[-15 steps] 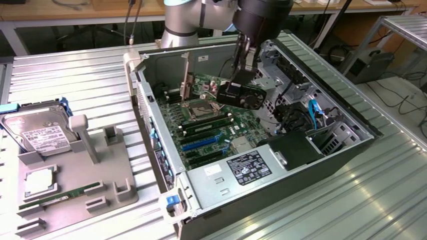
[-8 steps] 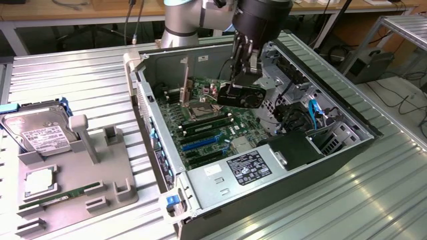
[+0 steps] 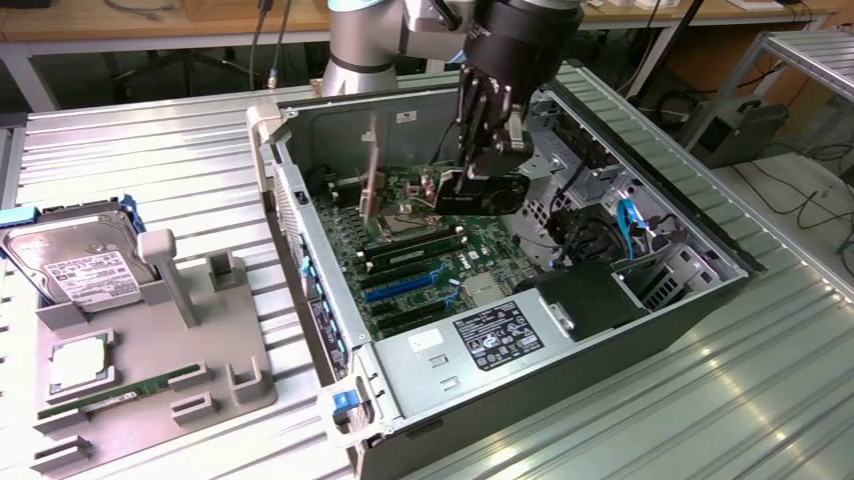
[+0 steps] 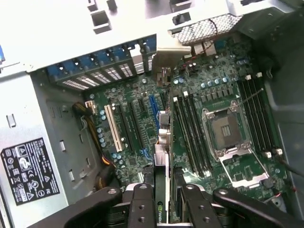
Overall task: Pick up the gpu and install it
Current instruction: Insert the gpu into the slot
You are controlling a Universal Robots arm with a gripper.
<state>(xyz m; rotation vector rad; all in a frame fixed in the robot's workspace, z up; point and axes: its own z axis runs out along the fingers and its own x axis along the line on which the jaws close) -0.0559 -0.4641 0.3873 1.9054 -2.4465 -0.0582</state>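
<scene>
My gripper [image 3: 483, 172] reaches down into the open PC case [image 3: 667, 190], shut on the gpu [image 3: 483, 196], a black card held on edge above the motherboard [image 3: 427, 265]. In the wrist view the gpu [image 4: 162, 137] runs edge-on from between my gripper [image 4: 164, 194] fingers [image 4: 142, 202] to its pale metal bracket [image 4: 168, 53] at the case's rear slot openings. It hangs over the expansion slots, beside a blue slot [image 4: 153, 110]. I cannot tell whether its lower edge touches a slot.
A grey tray [image 3: 227, 385] at the exterior view's left carries a hard drive [image 3: 74, 262], a CPU [image 3: 80, 362] and a green RAM stick [image 3: 120, 392]. Inside the case are the power supply [image 3: 494, 335], an open CPU socket [image 4: 227, 128] and memory slots [image 4: 190, 137].
</scene>
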